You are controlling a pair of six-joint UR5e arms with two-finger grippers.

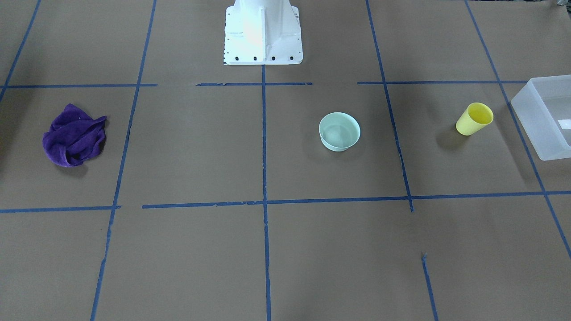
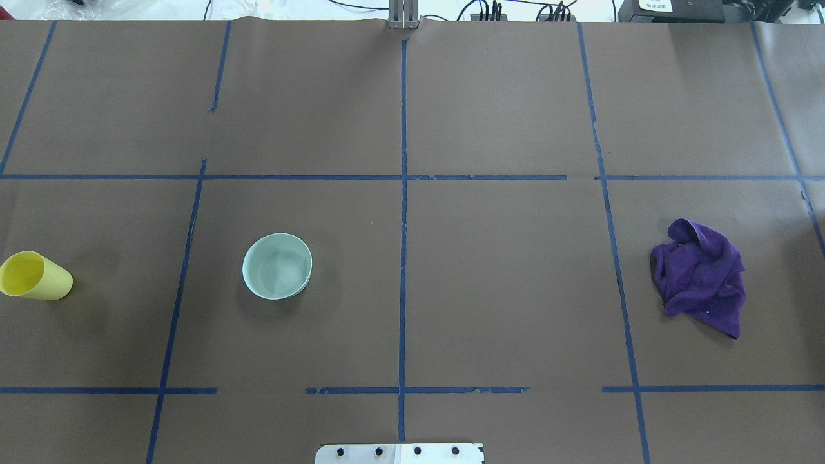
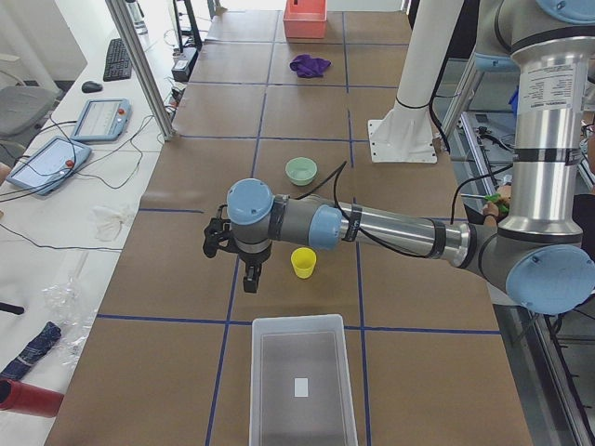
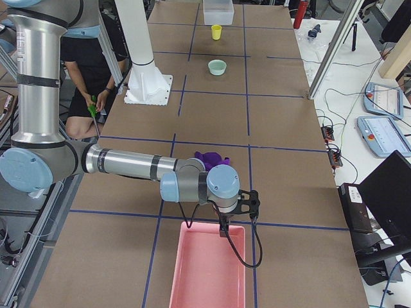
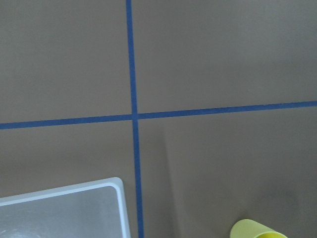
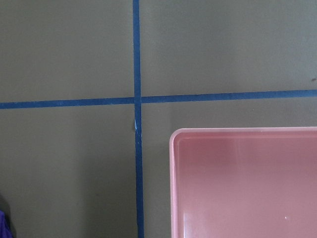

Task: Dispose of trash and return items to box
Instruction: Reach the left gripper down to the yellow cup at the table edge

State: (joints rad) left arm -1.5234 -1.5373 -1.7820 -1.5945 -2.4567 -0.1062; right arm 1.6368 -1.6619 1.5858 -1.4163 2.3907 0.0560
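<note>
The yellow cup stands upright, mouth up, on the brown table, next to the frosted-white box. The mint-green bowl sits upright nearer the table's middle. The overhead view shows the cup at the left edge and the bowl. My left gripper hangs above the table beside the cup, short of the box. My right gripper hangs over the rim of a pink bin. I cannot tell whether either gripper is open or shut.
A crumpled purple cloth lies on my right side of the table, close to the pink bin. The white robot pedestal stands at the table's near edge. Blue tape lines grid the table. A person sits behind the robot.
</note>
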